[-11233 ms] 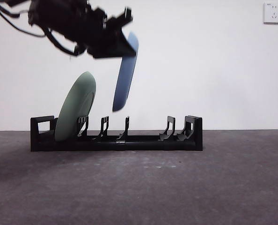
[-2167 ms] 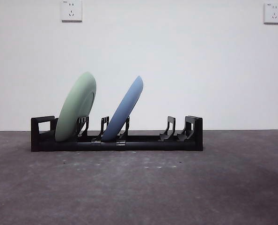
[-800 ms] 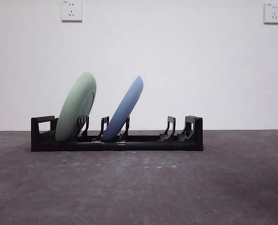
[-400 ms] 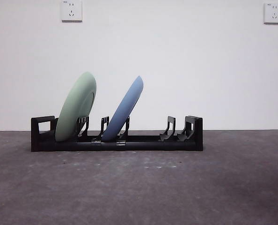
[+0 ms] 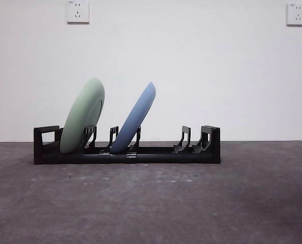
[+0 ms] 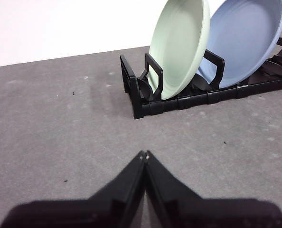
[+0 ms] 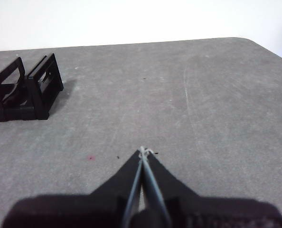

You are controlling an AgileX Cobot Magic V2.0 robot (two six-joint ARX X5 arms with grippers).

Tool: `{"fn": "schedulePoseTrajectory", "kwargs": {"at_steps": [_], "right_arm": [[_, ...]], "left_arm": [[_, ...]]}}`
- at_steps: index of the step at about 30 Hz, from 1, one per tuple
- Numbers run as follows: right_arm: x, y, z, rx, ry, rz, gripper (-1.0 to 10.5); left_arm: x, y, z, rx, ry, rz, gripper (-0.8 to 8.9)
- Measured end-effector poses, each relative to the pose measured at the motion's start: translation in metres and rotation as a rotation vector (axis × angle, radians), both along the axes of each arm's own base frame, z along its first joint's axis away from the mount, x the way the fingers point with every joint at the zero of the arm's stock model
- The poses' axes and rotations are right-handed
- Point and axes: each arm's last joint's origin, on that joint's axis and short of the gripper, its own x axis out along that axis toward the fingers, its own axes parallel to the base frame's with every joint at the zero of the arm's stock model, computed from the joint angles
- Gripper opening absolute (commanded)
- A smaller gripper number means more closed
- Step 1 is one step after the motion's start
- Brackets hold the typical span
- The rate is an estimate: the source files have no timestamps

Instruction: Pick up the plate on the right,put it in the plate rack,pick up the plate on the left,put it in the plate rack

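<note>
The black plate rack [image 5: 156, 154] lies across the grey table. A pale green plate [image 5: 83, 117] leans in the slots at its left end. A blue plate [image 5: 136, 119] leans in slots just right of it. The left wrist view shows both, the green plate [image 6: 179, 45] and the blue plate [image 6: 243, 40], standing in the plate rack [image 6: 145, 99]. My left gripper [image 6: 145, 154] is shut and empty, low over the table in front of the rack's left end. My right gripper [image 7: 142, 151] is shut and empty too, well clear of the plate rack's [image 7: 24, 90] right end.
Two white wall sockets [image 5: 78, 11] [image 5: 297, 13] sit high on the white wall behind. The table's rounded far corner [image 7: 255, 42] shows in the right wrist view. Neither arm appears in the front view.
Long ago an arm held the blue plate above the rack; now it rests in its slots and the arm is gone. Nothing differs over the last second.
</note>
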Motion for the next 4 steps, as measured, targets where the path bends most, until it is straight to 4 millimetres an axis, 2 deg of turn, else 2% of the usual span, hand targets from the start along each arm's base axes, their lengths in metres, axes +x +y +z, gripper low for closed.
{"fn": "schedulePoseTrajectory", "kwargs": {"at_steps": [4], "right_arm": [[0.0, 0.0, 0.0, 0.0, 0.0, 0.0, 0.0]], "left_arm": [[0.0, 0.0, 0.0, 0.0, 0.0, 0.0, -0.03]]}}
